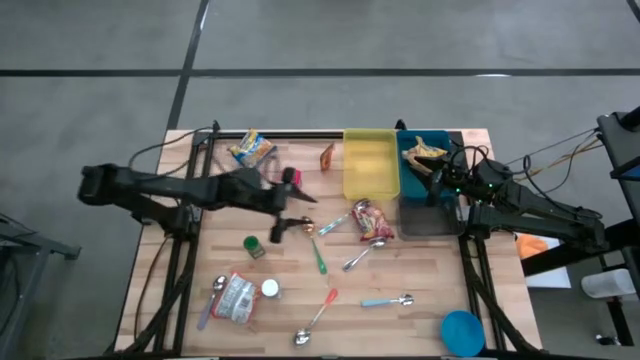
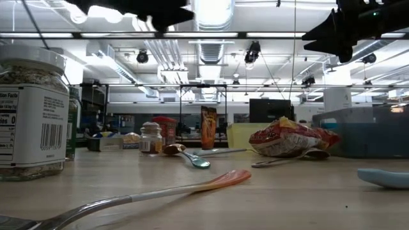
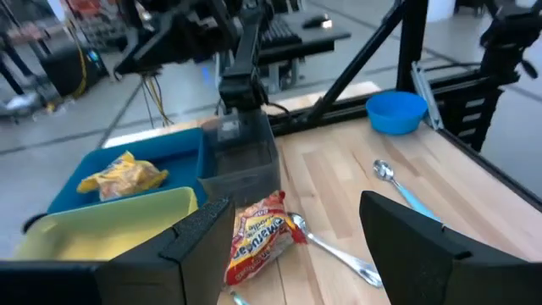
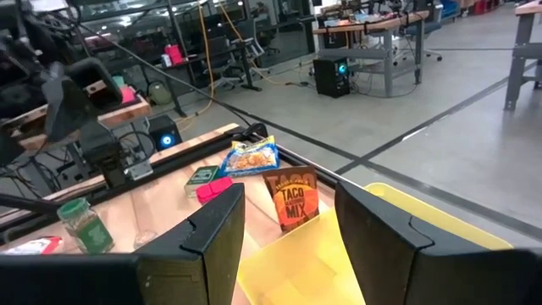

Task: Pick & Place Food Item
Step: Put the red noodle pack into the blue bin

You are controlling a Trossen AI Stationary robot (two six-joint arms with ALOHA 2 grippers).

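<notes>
Nearest the low camera we have a spice jar point(image 2: 32, 115) and an orange-tipped spoon point(image 2: 192, 186) on the table point(image 1: 420, 320), both well clear of the work. Farther in lies the red snack bag point(image 1: 370, 220), flat on the wood just beside the yellow bin point(image 1: 370, 165), with a metal spoon point(image 1: 362, 257) touching its near edge.

Our left gripper point(image 3: 301, 246) hangs above the table with its fingers spread wide and nothing between them, the bag showing through the gap ahead. We judge the risk lies here: if we come down as we are, one finger could catch the spoon and drag it along, or pinch only a loose corner of the crinkly bag so it slips out on the lift. A push from the side might also slide the bag against the bin wall.

Beyond, our right gripper point(image 4: 284, 246) waits over the bins, fingers partly open and holding nothing. The blue bin point(image 1: 425, 150) already holds a yellow packet point(image 1: 425, 152).
</notes>
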